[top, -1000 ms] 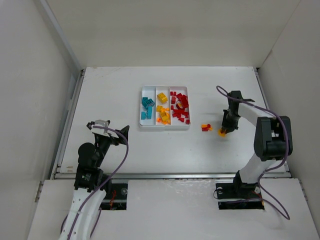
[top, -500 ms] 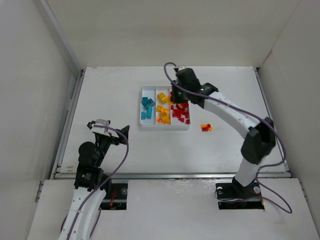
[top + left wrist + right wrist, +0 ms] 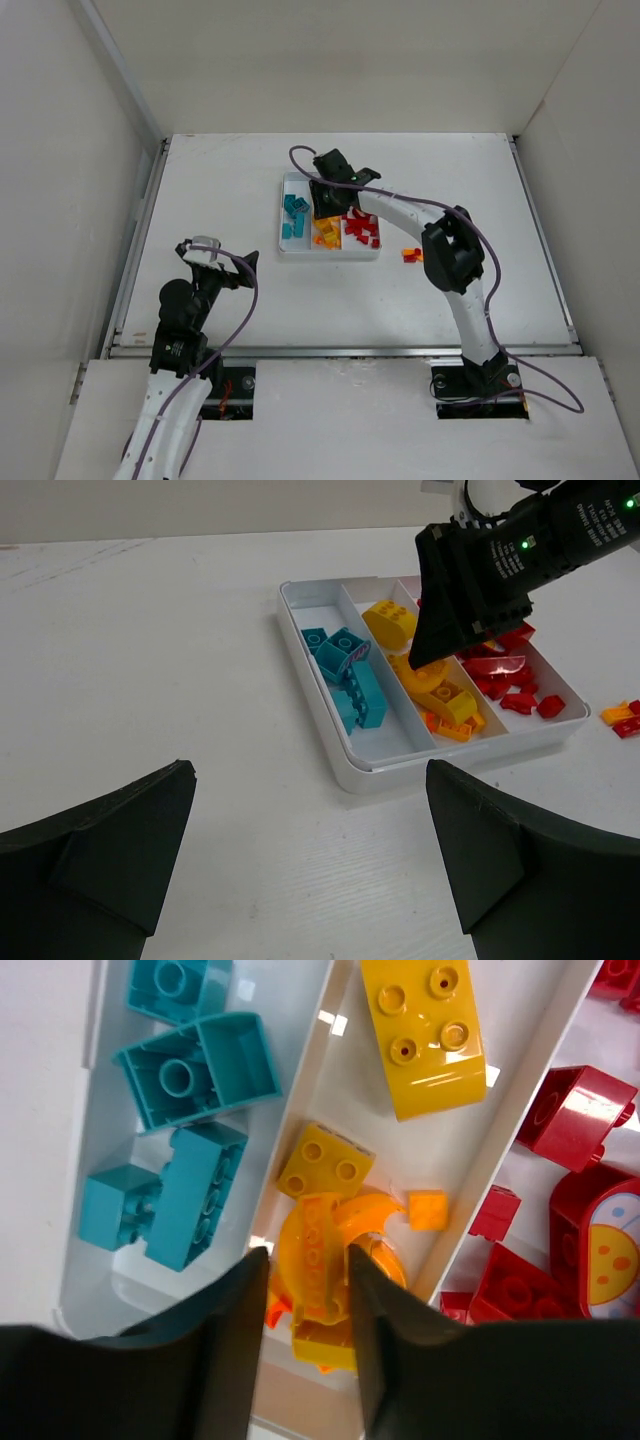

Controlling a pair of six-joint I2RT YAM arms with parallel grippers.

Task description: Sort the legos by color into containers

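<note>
Most small plastic lego bricks [image 3: 361, 226] lie colour-sorted in the shallow white three-compartment tray [image 3: 330, 257], upper centre. The black right gripper [image 3: 305, 1295] releases an orange curved brick [image 3: 318, 1260] in the middle compartment. The left gripper [image 3: 308, 780] gapes idle, lower left. A few red and orange bricks [image 3: 411, 255] wait unsorted right of the tray.
</note>
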